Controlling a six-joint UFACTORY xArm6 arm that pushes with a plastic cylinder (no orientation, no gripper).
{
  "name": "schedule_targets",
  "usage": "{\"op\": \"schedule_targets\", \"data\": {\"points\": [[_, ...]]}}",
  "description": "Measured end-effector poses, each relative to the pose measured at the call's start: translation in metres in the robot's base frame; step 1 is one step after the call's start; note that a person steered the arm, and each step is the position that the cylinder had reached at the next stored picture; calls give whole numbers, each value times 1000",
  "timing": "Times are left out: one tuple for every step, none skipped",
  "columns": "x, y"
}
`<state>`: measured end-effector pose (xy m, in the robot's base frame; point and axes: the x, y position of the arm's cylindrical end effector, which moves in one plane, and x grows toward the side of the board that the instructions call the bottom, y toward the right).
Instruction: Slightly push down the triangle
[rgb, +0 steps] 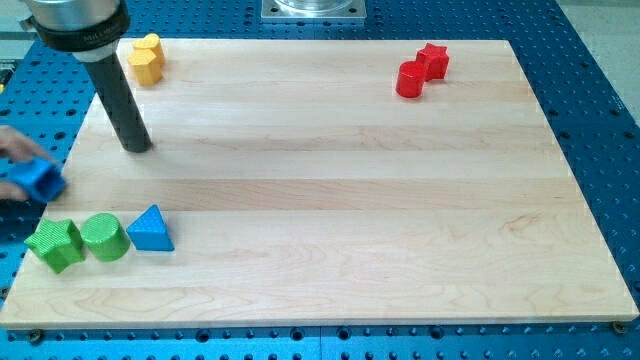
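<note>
— Where is the blue triangle?
— Bottom-left of the worktop, apex toward the view's top (beside the green cylinder).
— The tool?
— Bare rod; its tip is low over the board, beyond the triangle.

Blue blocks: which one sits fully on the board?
The blue triangle, beside the green cylinder; the blue cube hangs off the view's left edge.

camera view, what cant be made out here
- Blue block, view's left edge: blurred, with an indistinct shape beside it; form unclear.
- Yellow blocks: pressed together, individual shapes unclear.
- My tip: low over the board, beyond the blue triangle; rod top cut off by the view's top.
</note>
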<state>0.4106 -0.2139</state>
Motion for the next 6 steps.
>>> {"op": "schedule_targets", "data": {"points": [[37, 22], [46, 24], [46, 24], [45, 24], [43, 20], [33, 19]]}}
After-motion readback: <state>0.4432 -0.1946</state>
